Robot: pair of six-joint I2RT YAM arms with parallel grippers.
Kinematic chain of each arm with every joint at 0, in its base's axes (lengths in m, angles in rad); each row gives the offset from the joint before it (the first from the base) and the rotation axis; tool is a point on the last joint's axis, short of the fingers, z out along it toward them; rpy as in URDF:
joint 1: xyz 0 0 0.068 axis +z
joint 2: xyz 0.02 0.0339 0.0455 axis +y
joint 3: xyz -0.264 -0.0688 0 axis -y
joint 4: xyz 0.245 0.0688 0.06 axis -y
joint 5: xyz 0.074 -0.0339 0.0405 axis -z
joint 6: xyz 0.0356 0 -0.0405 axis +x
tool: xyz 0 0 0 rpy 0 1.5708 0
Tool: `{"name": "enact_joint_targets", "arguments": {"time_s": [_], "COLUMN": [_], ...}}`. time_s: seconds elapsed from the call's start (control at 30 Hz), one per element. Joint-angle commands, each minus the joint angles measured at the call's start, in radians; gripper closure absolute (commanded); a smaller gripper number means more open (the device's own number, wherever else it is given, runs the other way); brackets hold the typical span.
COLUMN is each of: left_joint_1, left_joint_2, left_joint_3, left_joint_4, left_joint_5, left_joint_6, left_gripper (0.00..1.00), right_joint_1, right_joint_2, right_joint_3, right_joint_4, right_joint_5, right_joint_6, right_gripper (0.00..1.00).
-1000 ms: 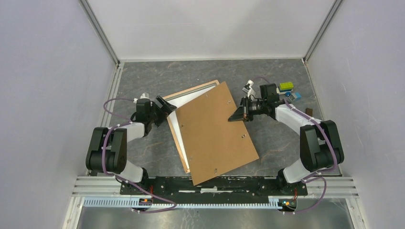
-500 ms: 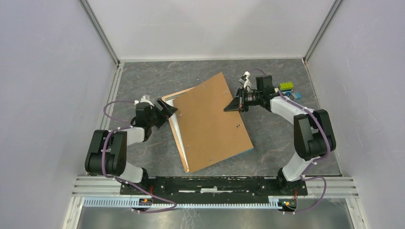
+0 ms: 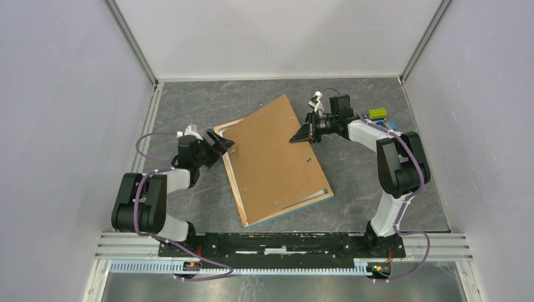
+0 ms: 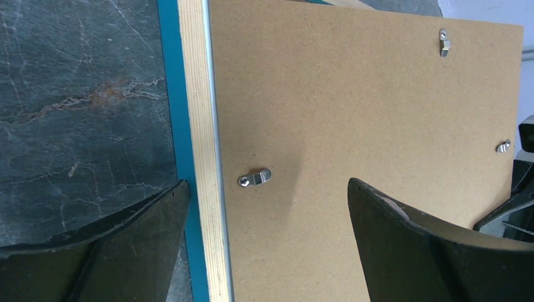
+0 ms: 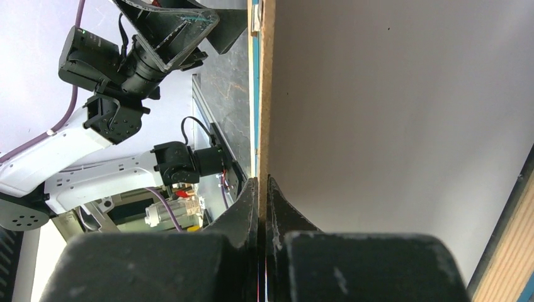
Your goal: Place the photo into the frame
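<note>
Step in hand: closing the back. The photo looks already laid in the frame, and the brown backing sheet [image 3: 274, 157] is being brought down over it.
Frame [image 4: 194, 113]: lies at the middle of the desk [image 3: 365, 182], wood rim up and blue face down, mostly covered by the backing sheet.
Photo [image 5: 409, 126]: no printed side shows. Only a plain pale surface shows under the sheet, inside the rim, and I take it for the photo's white back.
Backing sheet: askew to the frame. Its left edge lies along the left rim, its far corner juts past the far rim, and its right side is held up off the frame.
Right end effector [image 3: 301, 135]: clamped on the sheet's right edge, with the thin board pinched between the fingertips.
Left end effector [image 3: 223, 142]: jaws spread wide and holding nothing, at the frame's far left corner. One finger is over the desk outside the rim, the other above the sheet. I cannot tell whether it touches anything.
Turn clips [image 4: 255, 178]: small metal tabs on the sheet, not yet turned over the rim.
Next move calls for: swinging the sheet square to the rim, lowering its raised side into the recess without dragging the photo, then letting go.
Risk: a corner may ride up on the rim, or the frame may slide unless it is steadied from the left.
</note>
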State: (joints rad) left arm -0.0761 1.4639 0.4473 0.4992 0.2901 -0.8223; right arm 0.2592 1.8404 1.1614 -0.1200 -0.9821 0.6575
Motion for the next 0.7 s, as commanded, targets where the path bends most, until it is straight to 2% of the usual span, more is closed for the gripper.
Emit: {"name": "enact_joint_targets", "arguments": {"time_s": [0.0,0.5,0.67], "left_joint_1": [-0.004,-0.004,-0.004], "left_joint_2": [0.004,0.004,0.007], "left_joint_3": [0.005,0.004,0.005], "left_joint_4": [0.066,0.071,0.07], "left_joint_5": [0.023,0.024,0.028], "left_joint_6": [0.018,0.017,0.017], "left_gripper": [0.0,0.0,0.0], "right_joint_1": [0.0,-0.003,-0.007], "right_joint_2": [0.02,0.083,0.1], "right_joint_3": [0.067,0.056,0.051], "right_joint_4": [0.092,0.251,0.222], "right_joint_5": [0.017,0.01,0.034], "right_joint_6": [-0.037,0.065,-0.019], "right_gripper": [1.0,1.0,1.0]}}
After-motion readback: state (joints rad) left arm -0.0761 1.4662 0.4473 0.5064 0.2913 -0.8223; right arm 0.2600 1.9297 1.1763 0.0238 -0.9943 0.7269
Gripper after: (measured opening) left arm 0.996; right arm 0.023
